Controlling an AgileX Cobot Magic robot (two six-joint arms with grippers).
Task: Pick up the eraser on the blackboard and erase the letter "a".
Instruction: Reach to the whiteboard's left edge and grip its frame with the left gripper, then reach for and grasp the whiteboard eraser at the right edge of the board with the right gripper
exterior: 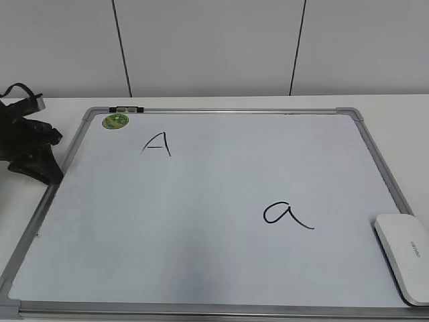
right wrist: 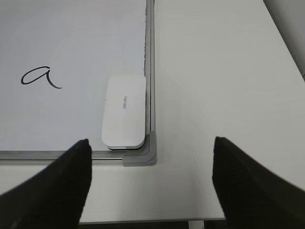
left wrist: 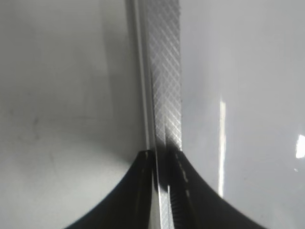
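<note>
The blackboard (exterior: 221, 181) lies flat on the white table. The letter "a" (exterior: 287, 215) is drawn right of its middle and also shows in the right wrist view (right wrist: 40, 76). The eraser (exterior: 404, 258) lies on the board in its near right corner, white top up (right wrist: 124, 110). My left gripper (exterior: 45, 173) is at the board's left edge, its jaws shut on the silver frame strip (left wrist: 164, 157). My right gripper (right wrist: 151, 143) is open and empty, above the table just off the board's near right corner, short of the eraser.
A capital "A" (exterior: 157, 143) is drawn at the board's far left, next to a round green sticker (exterior: 115, 121). A small black and grey clip (exterior: 126, 109) sits on the far frame. Bare white table (right wrist: 214, 71) lies right of the board.
</note>
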